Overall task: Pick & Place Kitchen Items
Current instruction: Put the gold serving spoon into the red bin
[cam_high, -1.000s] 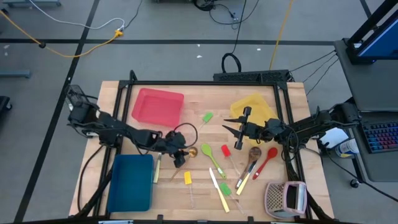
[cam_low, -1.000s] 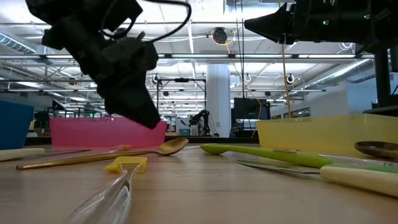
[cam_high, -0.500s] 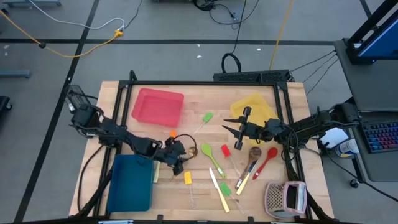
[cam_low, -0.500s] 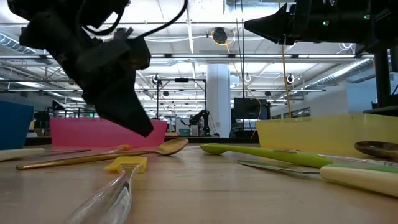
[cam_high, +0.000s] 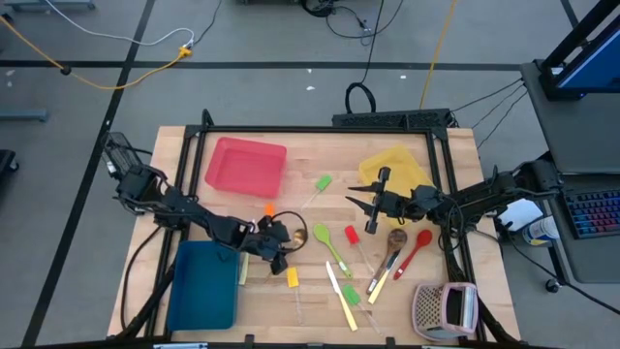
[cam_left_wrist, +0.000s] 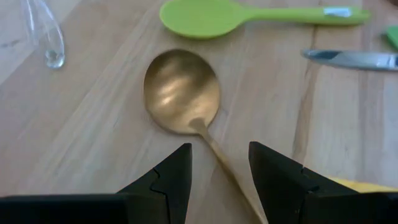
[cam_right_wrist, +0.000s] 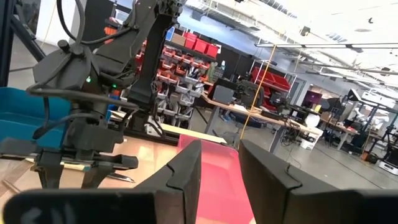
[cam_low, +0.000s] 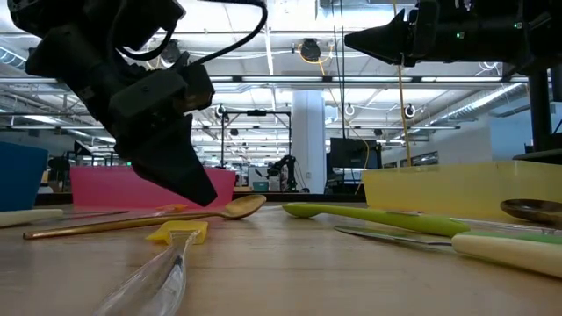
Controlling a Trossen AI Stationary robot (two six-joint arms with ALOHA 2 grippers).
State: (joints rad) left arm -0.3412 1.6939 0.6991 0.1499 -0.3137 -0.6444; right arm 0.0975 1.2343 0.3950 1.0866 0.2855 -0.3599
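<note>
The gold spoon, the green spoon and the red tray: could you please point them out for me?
gold spoon (cam_left_wrist: 181, 91), left wrist view, on its bowl.
green spoon (cam_left_wrist: 205, 16), left wrist view, on its bowl.
red tray (cam_high: 246, 165), high view, on its floor.

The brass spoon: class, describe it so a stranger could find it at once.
Start at the red tray and move toward the table's near edge, to the left gripper. The brass spoon lies between its open fingers, beside a green spoon. It is the only metallic gold utensil.

Three trays: red (cam_high: 245, 165), yellow (cam_high: 395, 167), blue (cam_high: 201, 286). Four spoons: gold (cam_left_wrist: 181, 90), green (cam_high: 330, 247), red (cam_high: 416, 249), brown (cam_high: 391, 246). One perforated box (cam_high: 446, 310) at five o'clock.
</note>
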